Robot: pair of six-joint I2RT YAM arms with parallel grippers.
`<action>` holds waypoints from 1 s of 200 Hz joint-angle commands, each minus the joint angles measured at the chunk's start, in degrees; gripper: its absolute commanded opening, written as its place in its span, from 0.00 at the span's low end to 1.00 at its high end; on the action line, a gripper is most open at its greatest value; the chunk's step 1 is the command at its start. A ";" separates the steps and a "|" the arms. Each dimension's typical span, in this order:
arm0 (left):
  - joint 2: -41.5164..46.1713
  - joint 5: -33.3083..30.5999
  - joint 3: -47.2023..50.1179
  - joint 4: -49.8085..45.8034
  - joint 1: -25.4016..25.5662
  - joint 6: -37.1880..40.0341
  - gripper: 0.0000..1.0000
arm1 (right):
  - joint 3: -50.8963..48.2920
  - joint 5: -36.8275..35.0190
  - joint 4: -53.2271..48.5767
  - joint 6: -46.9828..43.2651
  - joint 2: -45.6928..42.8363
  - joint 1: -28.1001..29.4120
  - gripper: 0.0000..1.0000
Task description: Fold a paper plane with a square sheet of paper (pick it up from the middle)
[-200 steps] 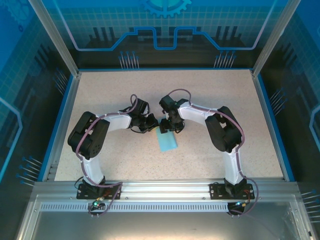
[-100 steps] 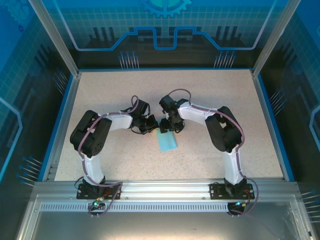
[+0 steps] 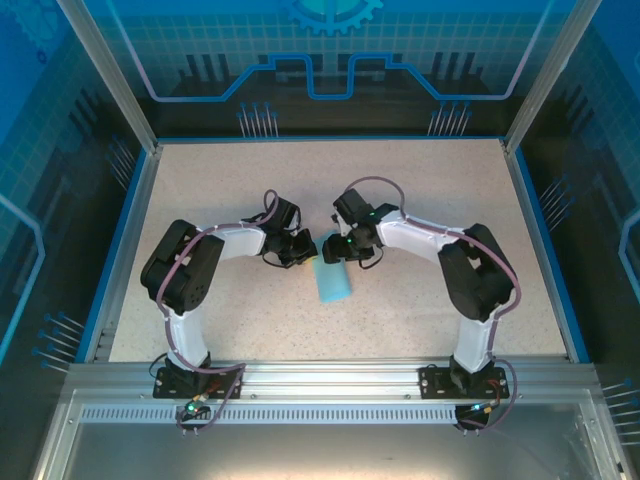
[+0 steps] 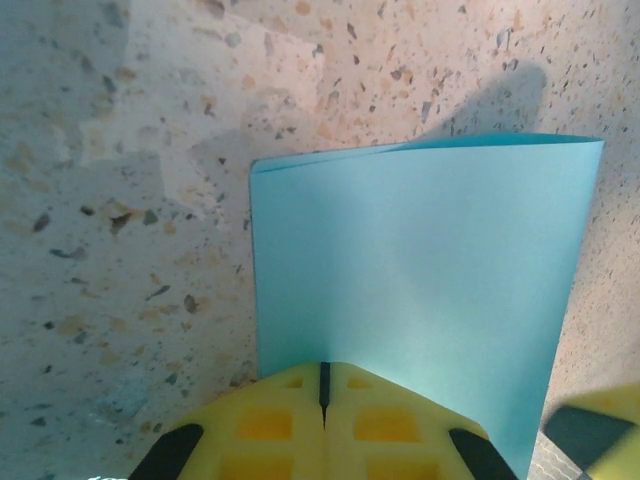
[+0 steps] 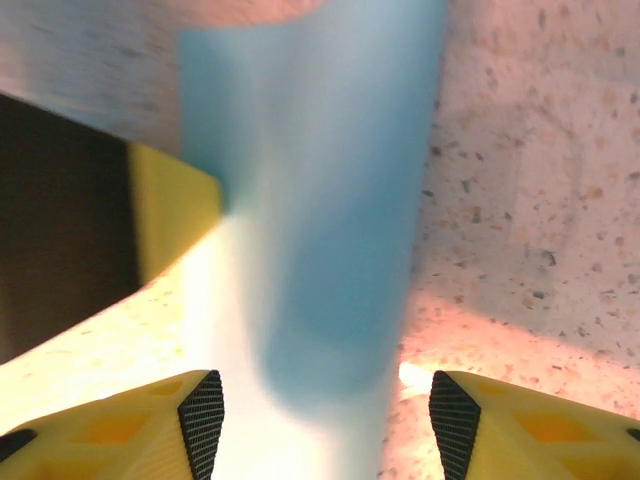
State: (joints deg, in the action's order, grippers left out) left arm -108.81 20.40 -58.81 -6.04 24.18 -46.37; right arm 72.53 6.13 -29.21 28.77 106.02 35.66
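There is one square sheet of paper (image 3: 333, 285) here, lying near the middle of the speckled bench (image 3: 230, 190). It is doubled over on itself, so it is showing as a narrow light blue rectangle. From the left wrist its far edge is lifting a little where the two layers are meeting.

Two arms are reaching in toward it from either side, each carrying one hand. The left hand (image 4: 323, 392) is pressed together, its yellow tips pressing down on the sheet by its left edge. The right hand (image 5: 325, 425) is standing spread just beside it, the blurred blue paper running between its two fingers (image 5: 200, 420).

From overhead, both hands are crowding over the far end of the sheet and hiding it. A blue rim (image 3: 130, 250) is edging the bench, an aluminium rail (image 3: 330, 378) is carrying both arm bases at the near side, and blue panels (image 3: 330, 50) patterned with a grid and a gear are standing behind.
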 commanded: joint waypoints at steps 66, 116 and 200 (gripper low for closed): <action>-3.25 -2.30 -0.43 -5.82 0.45 0.99 0.01 | -0.64 15.91 5.13 -3.36 3.24 -3.80 0.27; -3.51 -3.43 -0.43 -6.91 0.44 1.27 0.01 | -2.95 16.07 5.44 -3.34 6.74 -6.08 0.21; -3.86 -4.49 -0.48 -7.58 0.49 1.66 0.00 | -7.28 20.41 8.60 -2.23 3.72 -8.07 0.20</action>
State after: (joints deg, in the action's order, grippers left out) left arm -109.25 20.18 -59.77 -7.49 24.18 -46.13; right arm 67.77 23.92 -20.99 25.93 112.77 27.97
